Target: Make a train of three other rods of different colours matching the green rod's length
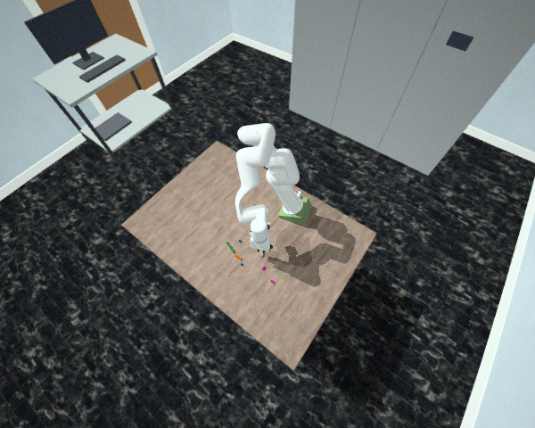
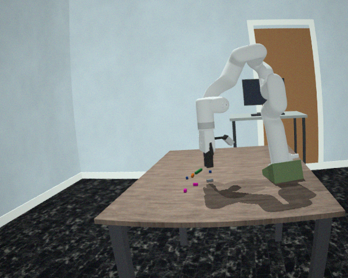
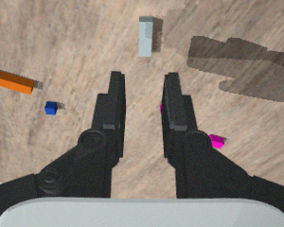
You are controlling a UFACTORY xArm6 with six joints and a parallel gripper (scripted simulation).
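The green rod [image 2: 198, 171] lies flat on the table with the orange rod [image 2: 192, 175] close to its near end. Two blue rods [image 2: 210, 171] [image 2: 187, 177], a grey rod [image 2: 209, 180] and two magenta rods [image 2: 195, 184] [image 2: 185, 190] lie scattered around them. My gripper [image 2: 208, 165] points straight down a little above the table. In the wrist view its fingers stand close together with an empty gap. The grey rod [image 3: 146, 37] lies just ahead of the fingertips. The orange rod [image 3: 15, 81] and a blue rod [image 3: 51, 108] are to the left, and a magenta rod [image 3: 218, 140] is to the right.
The arm's green base block [image 2: 283, 172] stands on the table's right side and the arm's shadow [image 2: 246, 197] falls beside the rods. A second magenta rod shows partly behind the right finger.
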